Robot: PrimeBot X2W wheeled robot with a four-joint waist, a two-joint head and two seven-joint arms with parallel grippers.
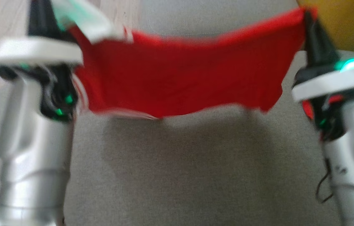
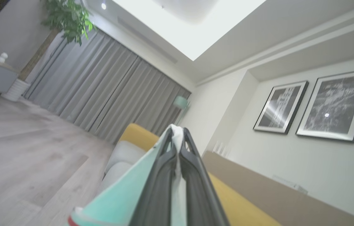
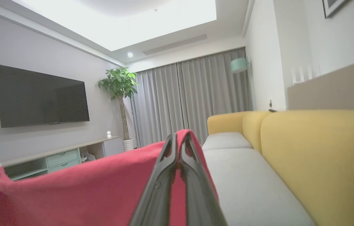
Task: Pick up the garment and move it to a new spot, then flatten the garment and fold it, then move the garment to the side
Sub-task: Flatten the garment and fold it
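Head view, somewhat blurred: the garment [image 1: 180, 78] hangs spread in the air between the two grippers, above the grey sofa seat [image 1: 177, 175]. It is bright red. Its upper edge sags in a shallow curve from one grip to the other, and its lower edge hangs loose, throwing a shadow on the cushion beneath. Toward the robot's left side it carries thin white stripes and a pale mint-and-white part that runs up to the left gripper [image 1: 40, 12]. The right gripper [image 1: 308, 17] has the red upper corner at the other end, just beside the yellow sofa back [image 1: 346, 25].

Left wrist view: the left fingers [image 2: 161, 175] are pressed tight together on a fold of mint and white cloth, which pokes out past their tips. A sliver of red shows at the bottom edge.

Right wrist view: the right fingers [image 3: 161, 188] are clamped on red cloth that drapes over their tips and stretches off to that view's left, ending in white stripes. The fabric looks soft and slightly fuzzy.
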